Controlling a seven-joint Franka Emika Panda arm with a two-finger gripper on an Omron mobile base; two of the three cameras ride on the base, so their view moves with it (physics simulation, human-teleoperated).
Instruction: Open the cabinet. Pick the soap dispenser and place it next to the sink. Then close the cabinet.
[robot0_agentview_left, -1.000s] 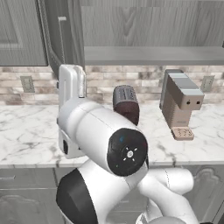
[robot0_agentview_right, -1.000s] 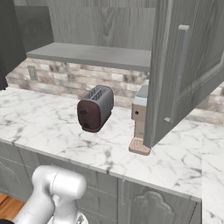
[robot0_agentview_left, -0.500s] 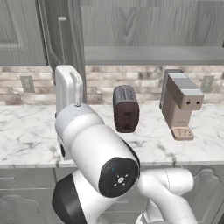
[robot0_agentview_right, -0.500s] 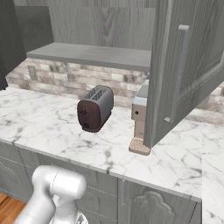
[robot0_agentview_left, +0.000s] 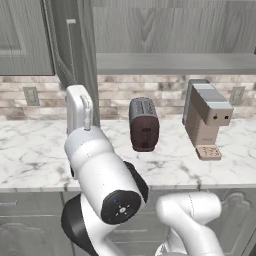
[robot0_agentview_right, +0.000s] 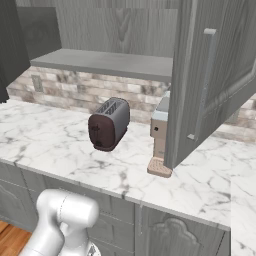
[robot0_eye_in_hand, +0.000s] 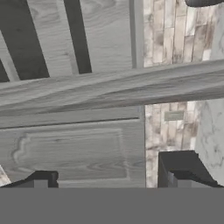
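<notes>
The cabinet (robot0_agentview_left: 170, 30) on the wall stands open, and its plain grey shelf (robot0_agentview_left: 175, 62) is bare where I can see it. Its left door (robot0_agentview_left: 75, 45) is swung out toward me. The right door (robot0_agentview_right: 215, 75) with its slim bar handle (robot0_agentview_right: 202, 85) hangs open over the counter. The soap dispenser and the sink are out of view. My gripper (robot0_eye_in_hand: 109, 177) is open with nothing between its dark fingertips (robot0_eye_in_hand: 179, 173). It faces the edge of the left door (robot0_eye_in_hand: 109, 94) in a view rolled on its side. My arm's white upper link (robot0_agentview_left: 79, 107) rises in front of that door.
On the marble counter (robot0_agentview_left: 30, 150) stand a dark toaster (robot0_agentview_left: 144, 125) and a pinkish-beige coffee machine (robot0_agentview_left: 205, 117), the latter partly behind the right door in the right base view. A closed neighbouring cabinet (robot0_agentview_left: 25, 35) sits at left. Wall outlets (robot0_agentview_left: 31, 96) dot the brick backsplash.
My arm's big elbow joint has swung lower and a little left in the left base view. The cabinet doors, toaster and coffee machine have not moved.
</notes>
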